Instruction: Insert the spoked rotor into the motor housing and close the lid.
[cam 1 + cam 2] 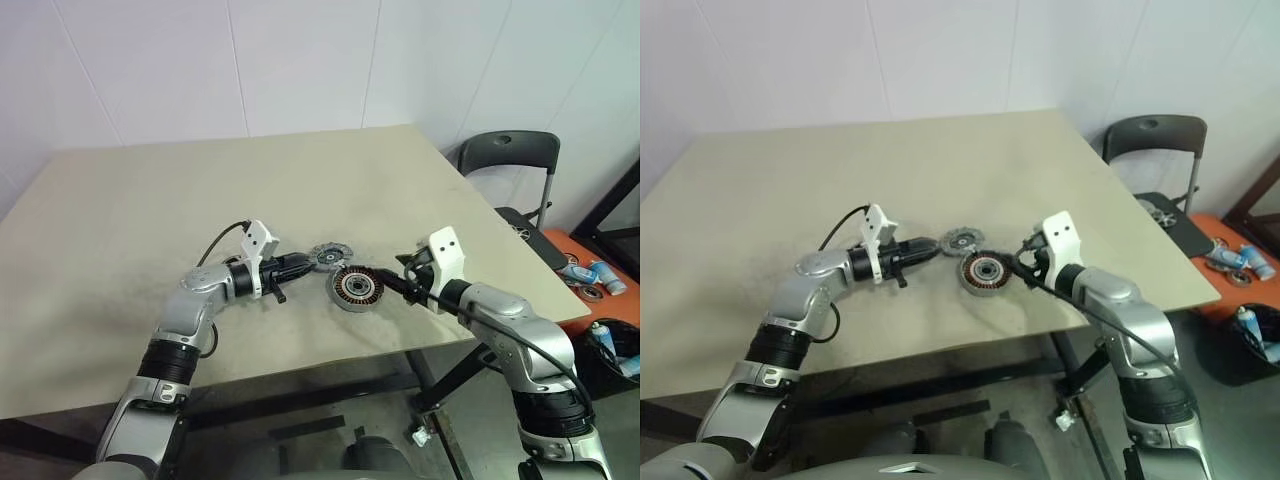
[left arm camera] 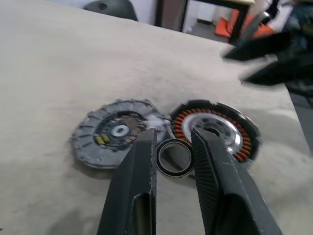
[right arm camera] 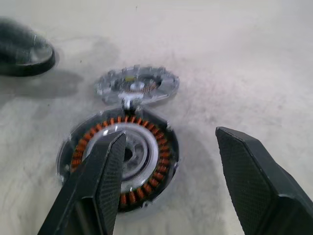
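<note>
White tiled wall behind a beige counter (image 1: 150,200); a dark folding chair (image 1: 508,155) sits past the counter's far-right corner, at about 2 o'clock from the parts. Near the counter's front edge lies the motor housing (image 1: 356,288), flat, copper windings ringing a silver centre. The lid (image 1: 327,254), grey w/ notched edge, lies flat at about 11 o'clock from the housing, rims just touching or nearly so. In the left wrist view a small black-rimmed ring (image 2: 175,157) is held above the counter btwn the fingers.

Left tool (image 1: 298,264) comes in from 9 o'clock, tip just beside the lid; fingers a narrow gap apart, the ring clamped between them. Right tool (image 1: 392,282) comes in from 3 o'clock, jaws wide apart & empty, tip right at the housing's rim; contact can't be told.
</note>
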Controlling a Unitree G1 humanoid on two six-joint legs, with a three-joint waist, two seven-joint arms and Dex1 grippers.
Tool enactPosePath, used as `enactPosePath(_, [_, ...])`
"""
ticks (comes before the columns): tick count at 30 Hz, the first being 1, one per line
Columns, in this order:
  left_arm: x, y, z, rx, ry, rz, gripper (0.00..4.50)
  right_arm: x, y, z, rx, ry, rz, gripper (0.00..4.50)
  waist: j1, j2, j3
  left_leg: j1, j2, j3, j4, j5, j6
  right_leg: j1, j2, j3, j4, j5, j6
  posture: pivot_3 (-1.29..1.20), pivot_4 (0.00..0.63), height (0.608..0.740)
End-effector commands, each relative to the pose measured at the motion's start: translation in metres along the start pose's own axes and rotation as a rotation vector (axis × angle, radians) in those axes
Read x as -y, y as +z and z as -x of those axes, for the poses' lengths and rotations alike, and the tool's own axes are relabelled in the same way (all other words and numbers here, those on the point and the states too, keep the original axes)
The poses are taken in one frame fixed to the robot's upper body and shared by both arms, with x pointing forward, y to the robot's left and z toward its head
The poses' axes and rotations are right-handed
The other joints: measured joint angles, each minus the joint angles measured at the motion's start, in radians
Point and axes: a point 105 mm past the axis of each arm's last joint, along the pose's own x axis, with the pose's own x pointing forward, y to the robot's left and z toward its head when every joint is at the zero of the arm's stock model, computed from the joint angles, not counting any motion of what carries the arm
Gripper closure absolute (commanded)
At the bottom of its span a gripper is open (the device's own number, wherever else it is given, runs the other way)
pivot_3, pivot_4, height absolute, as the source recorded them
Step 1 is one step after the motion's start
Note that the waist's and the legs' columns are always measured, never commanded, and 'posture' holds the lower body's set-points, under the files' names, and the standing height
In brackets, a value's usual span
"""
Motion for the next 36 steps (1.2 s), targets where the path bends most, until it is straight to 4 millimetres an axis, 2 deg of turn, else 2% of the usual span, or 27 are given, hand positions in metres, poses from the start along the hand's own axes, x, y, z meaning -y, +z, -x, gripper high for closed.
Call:
enactPosePath(1, [0.016, 0.016, -0.012, 0.012, -0.08, -0.116, 3.76, 0.004, 0.037, 0.011, 0.143, 0.011, -0.001, 1.45, 0.001, 0.0, 0.0, 0.0, 0.0, 0.0, 0.0, 0.0, 0.0, 0.0, 0.0, 0.0, 0.0, 0.0, 0.0, 0.0, 0.0, 0.74])
enactPosePath(5, [0.024, 0.019, -0.026, 0.023, -0.115, -0.118, 3.76, 0.01, 0.043, 0.017, 0.156, 0.003, -0.003, 1.45, 0.002, 0.0, 0.0, 0.0, 0.0, 0.0, 0.0, 0.0, 0.0, 0.0, 0.0, 0.0, 0.0, 0.0, 0.0, 0.0, 0.0, 0.74])
enactPosePath(15, [0.034, 0.019, -0.052, 0.002, -0.175, -0.148, 3.76, 0.006, 0.027, 0.016, 0.107, -0.011, -0.009, 1.45, -0.003, 0.0, 0.0, 0.0, -0.001, 0.0, 0.0, 0.0, 0.0, 0.0, 0.001, 0.0, 0.0, 0.0, 0.0, 0.0, 0.0, 0.74])
enactPosePath(23, [0.026, 0.009, -0.059, -0.044, -0.146, -0.197, 3.76, 0.006, 0.023, 0.015, 0.105, -0.031, -0.017, 1.45, 0.0, 0.0, 0.0, 0.0, -0.001, 0.0, 0.0, 0.0, 0.0, 0.0, 0.001, 0.0, 0.0, 0.0, 0.0, 0.0, 0.0, 0.74])
enactPosePath(29, [0.028, 0.007, -0.062, -0.046, -0.152, -0.204, 3.76, 0.005, 0.019, 0.013, 0.1, -0.039, -0.022, 1.45, 0.0, 0.0, 0.0, 0.0, -0.001, 0.0, 0.0, 0.0, 0.0, 0.0, 0.001, 0.0, 0.0, 0.0, 0.0, 0.0, 0.0, 0.74])
enactPosePath(36, [0.036, -0.003, -0.069, -0.068, -0.171, -0.204, 3.76, 0.003, 0.016, 0.011, 0.094, -0.039, -0.025, 1.45, 0.0, 0.0, 0.0, 0.0, -0.001, 0.0, 0.0, 0.0, 0.0, 0.0, 0.001, 0.0, 0.0, 0.0, 0.0, 0.0, 0.0, 0.74])
